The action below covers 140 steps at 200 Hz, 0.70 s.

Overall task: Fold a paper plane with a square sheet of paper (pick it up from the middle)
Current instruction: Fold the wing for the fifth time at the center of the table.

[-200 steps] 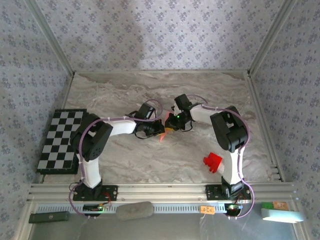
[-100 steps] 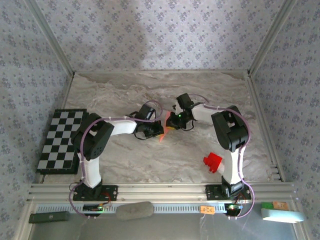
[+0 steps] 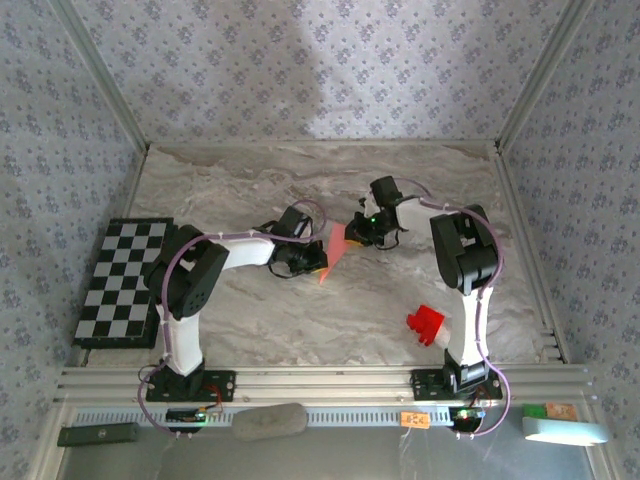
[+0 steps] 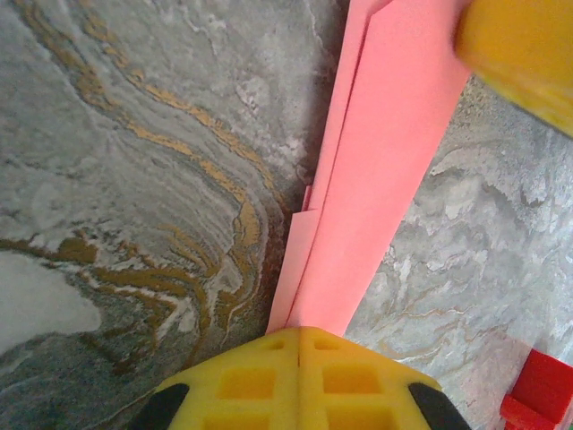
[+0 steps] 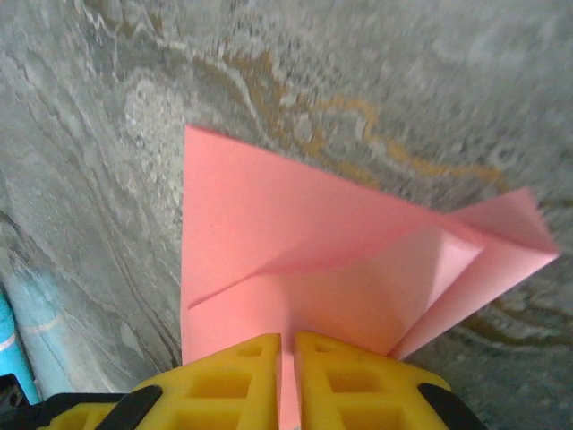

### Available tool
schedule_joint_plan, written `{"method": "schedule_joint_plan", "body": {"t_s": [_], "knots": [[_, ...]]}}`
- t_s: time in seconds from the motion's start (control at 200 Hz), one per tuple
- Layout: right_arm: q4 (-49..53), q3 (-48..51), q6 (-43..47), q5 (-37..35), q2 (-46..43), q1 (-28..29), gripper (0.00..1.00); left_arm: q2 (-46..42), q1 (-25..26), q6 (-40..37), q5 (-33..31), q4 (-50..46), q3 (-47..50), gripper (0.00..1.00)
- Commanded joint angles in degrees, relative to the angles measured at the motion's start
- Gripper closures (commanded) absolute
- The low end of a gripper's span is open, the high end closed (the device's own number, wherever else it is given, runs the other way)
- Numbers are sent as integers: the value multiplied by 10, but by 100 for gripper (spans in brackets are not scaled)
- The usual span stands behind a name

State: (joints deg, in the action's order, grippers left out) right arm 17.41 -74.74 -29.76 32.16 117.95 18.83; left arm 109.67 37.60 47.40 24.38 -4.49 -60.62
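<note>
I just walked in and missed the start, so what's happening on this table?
Both arms are working a partly folded pink paper plane at the middle of the marble table. The left gripper pinches one end and the right gripper is at the other, still slightly open. A red block sits apart, nearer the right arm's base.

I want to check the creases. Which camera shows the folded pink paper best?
Right wrist: the paper plane spreads wide there, its flaps and creases plain. The left wrist view shows it as a long narrow strip, with little of the folds visible. The top view shows a small, distant pink sliver.
</note>
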Motion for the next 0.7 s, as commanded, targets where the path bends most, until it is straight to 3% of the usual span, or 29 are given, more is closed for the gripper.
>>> {"method": "schedule_joint_plan", "body": {"t_s": [0.0,0.3,0.51,0.695], "knots": [[5,-30,18,-33,29,-29,85,35,0,-12,-34,-90,17,100],[34,-82,14,-59,54,-61,86,34,1,-14,-34,-94,12,100],[6,-35,20,-90,-69,-62,87,40,3,-16,-33,-96,-3,100],[-16,49,14,-75,-141,-26,87,42,4,-15,-34,-95,-8,100]]}}
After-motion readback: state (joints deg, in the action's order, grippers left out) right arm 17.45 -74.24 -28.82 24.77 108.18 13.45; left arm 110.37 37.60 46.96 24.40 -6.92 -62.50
